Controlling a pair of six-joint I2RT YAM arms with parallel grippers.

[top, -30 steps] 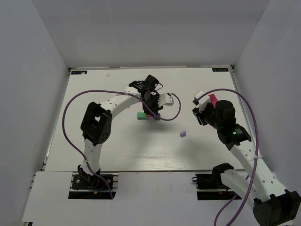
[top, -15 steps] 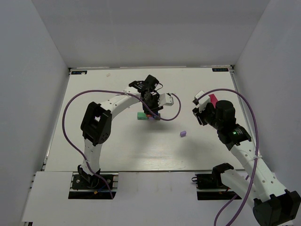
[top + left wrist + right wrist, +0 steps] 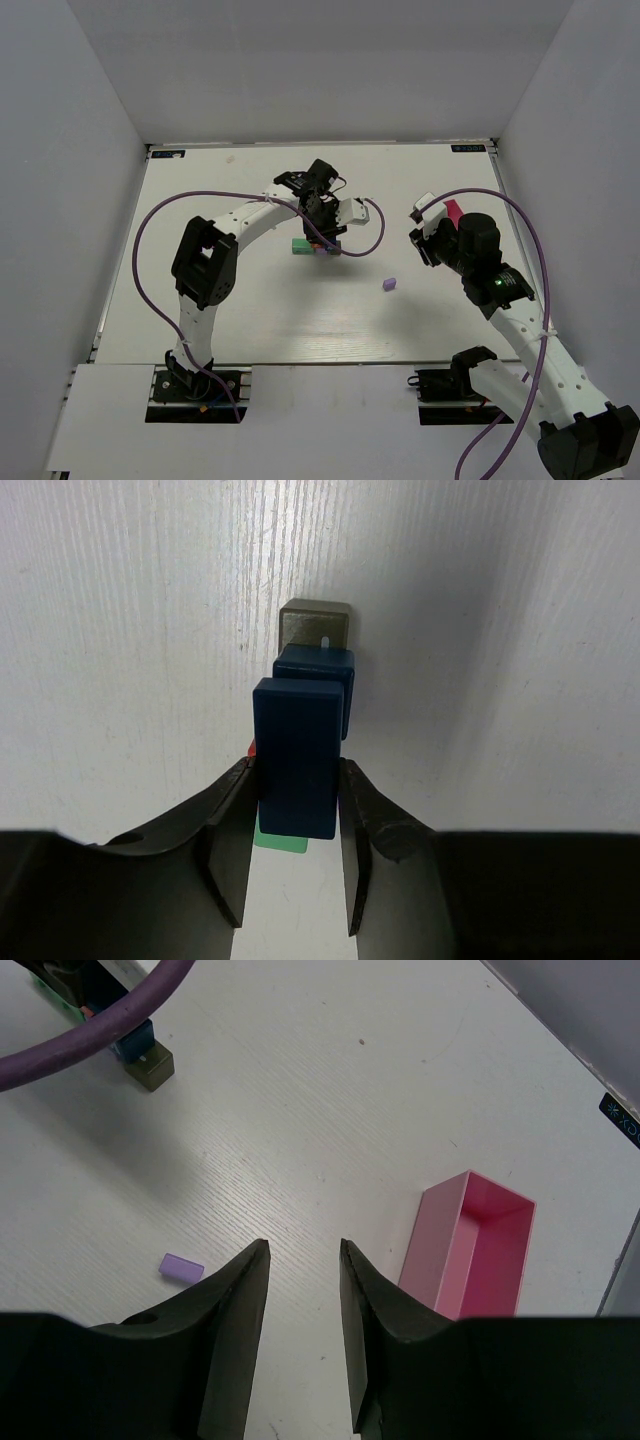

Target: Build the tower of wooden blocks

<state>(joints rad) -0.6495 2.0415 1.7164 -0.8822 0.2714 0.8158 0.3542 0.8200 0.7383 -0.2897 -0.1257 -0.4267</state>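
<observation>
The left gripper (image 3: pixel 297 772) has its fingers (image 3: pixel 228 835) clamped on a dark blue bar (image 3: pixel 295 745) directly above the tower (image 3: pixel 312 245) on the tabletop (image 3: pixel 220 300); a purple block (image 3: pixel 181 1267) lies well right of the tower; farther right, the right gripper (image 3: pixel 303 1260) hovers, fingers apart and empty, near the pink tray (image 3: pixel 470 1245).

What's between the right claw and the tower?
Mostly bare table. In the right wrist view a lilac block sits beside the right claw, off the line to the tower; a purple cable crosses near the tower.
</observation>
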